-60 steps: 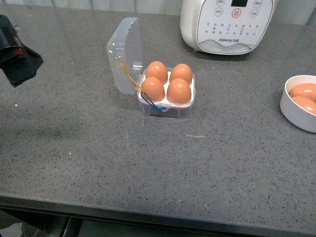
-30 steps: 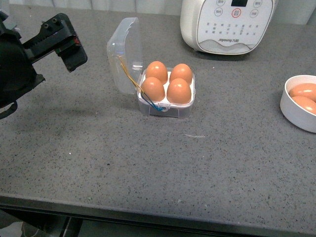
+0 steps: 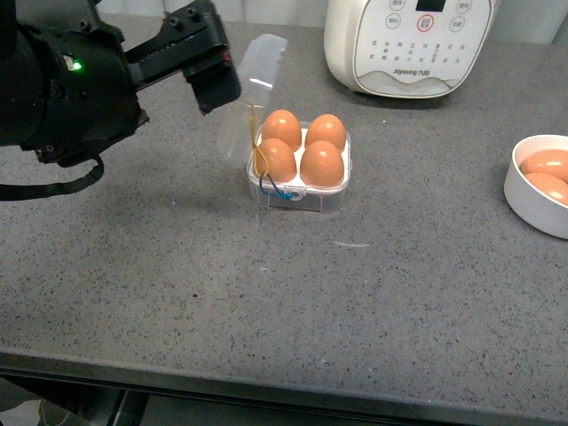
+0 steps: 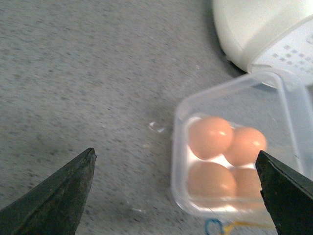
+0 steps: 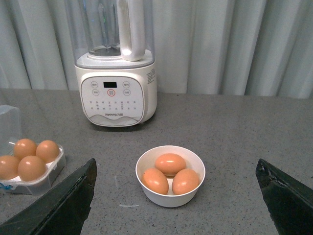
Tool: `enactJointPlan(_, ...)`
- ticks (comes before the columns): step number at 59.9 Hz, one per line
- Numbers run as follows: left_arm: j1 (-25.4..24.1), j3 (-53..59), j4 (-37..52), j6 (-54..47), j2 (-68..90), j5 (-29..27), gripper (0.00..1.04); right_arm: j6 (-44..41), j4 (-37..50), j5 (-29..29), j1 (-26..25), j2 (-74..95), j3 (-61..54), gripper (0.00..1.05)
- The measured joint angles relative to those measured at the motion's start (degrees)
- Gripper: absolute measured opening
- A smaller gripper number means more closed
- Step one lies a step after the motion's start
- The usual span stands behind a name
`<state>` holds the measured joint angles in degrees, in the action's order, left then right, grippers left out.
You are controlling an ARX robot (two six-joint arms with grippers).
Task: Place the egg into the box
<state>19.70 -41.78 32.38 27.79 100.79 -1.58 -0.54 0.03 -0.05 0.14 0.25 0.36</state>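
Four eggs fill box (image 3: 300,173) | left gripper (image 4: 176,193) — wide apart, empty | right gripper (image 5: 176,196) — spread, empty

The left arm (image 3: 71,89) is bulky and matte black — rounded housings, a small green light glowing on its body, and a black cable looping beneath it. Its left gripper (image 3: 206,55) is a blocky black piece with small round holes on top and a red mark on its side. In both wrist views the fingertips (image 4: 54,196) show as dark, tapering wedges.

White bowl (image 3: 537,191) cut by front view's edge; box (image 4: 230,161) blurred in left wrist view.
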Motion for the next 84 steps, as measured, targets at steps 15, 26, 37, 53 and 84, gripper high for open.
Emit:
enactJointPlan(15, 9.4, 1.2, -2.1, -0.3, -3.9, 0.6, 0.98, 0.0, 0.0, 0.0, 0.0, 0.0, 0.0, 0.95)
enactJointPlan(26, 3.9, 2.1, -2.9, 0.4, -7.6, -0.8, 0.98, 0.0, 0.0, 0.0, 0.0, 0.0, 0.0, 0.95)
enactJointPlan(37, -7.1, 7.9, -6.3, 0.3, -18.4, 3.2, 0.98, 0.0, 0.0, 0.0, 0.0, 0.0, 0.0, 0.95)
enactJointPlan(53, -20.5, 18.8, -16.5, -1.9, -40.7, 6.4, 0.95, 0.0, 0.0, 0.0, 0.0, 0.0, 0.0, 0.95)
enactJointPlan(84, -19.7, 36.5, 4.7, -26.6, -57.9, 1.6, 0.04, 0.0, 0.0, 0.0, 0.0, 0.0, 0.0, 0.95)
